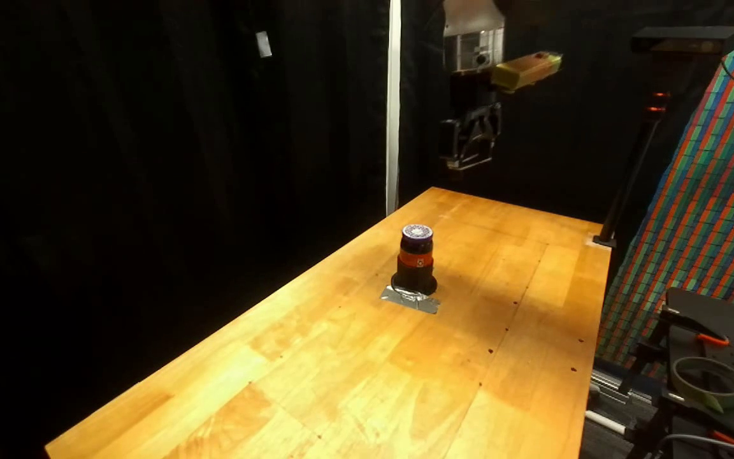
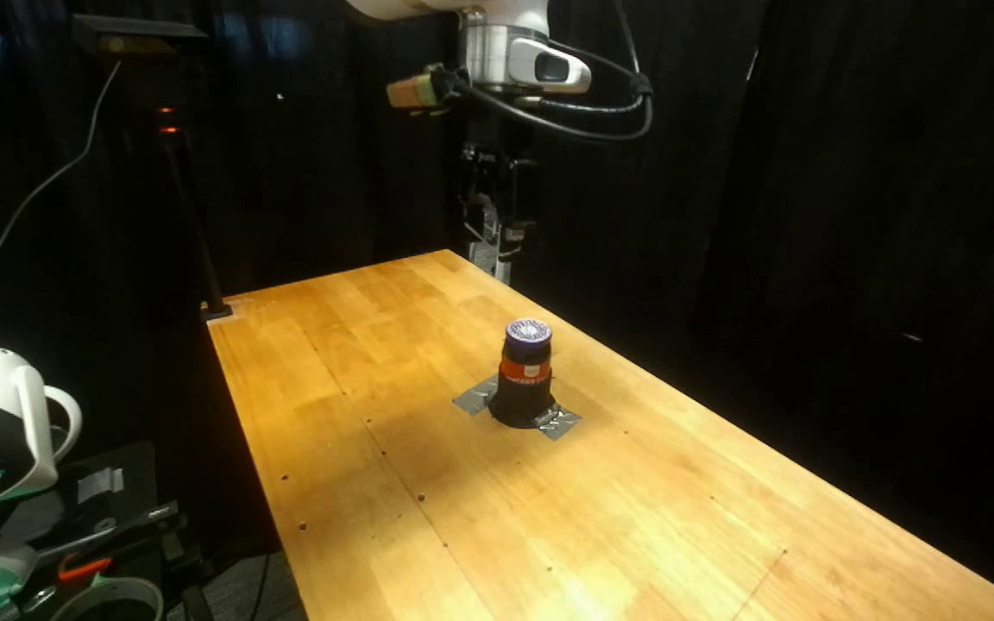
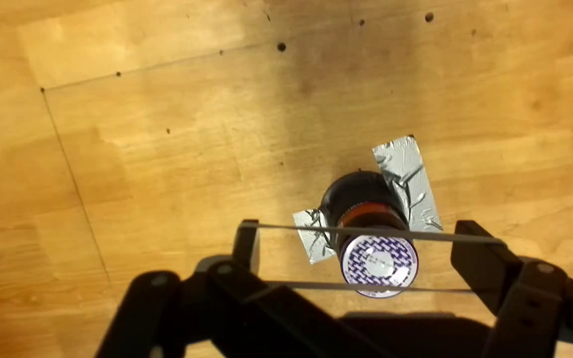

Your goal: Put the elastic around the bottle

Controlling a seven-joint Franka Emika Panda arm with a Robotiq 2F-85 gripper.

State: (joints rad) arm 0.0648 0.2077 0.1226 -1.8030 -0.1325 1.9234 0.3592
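Observation:
The bottle stands upright on the wooden table and shows in both exterior views [image 1: 416,258] [image 2: 525,369]. It is dark, with an orange-red band and a white-and-purple patterned lid. In the wrist view the bottle [image 3: 380,263] lies between the fingers, seen from above. My gripper [image 3: 363,258] is open. The elastic [image 3: 430,235] is a thin grey-brown loop stretched across both fingertips. Its two strands cross the view of the bottle, one near the lid's edge at each side. In the exterior views the gripper [image 1: 469,156] [image 2: 497,233] hangs well above the table, apart from the bottle.
Silver tape [image 3: 411,184] holds the bottle's wide black base to the table [image 1: 354,376]. A dark camera stand [image 1: 628,172] rises at a far table corner. A side cart [image 1: 717,319] with a tape roll [image 1: 708,382] stands beside the table. A cable [image 2: 583,134] hangs from the arm.

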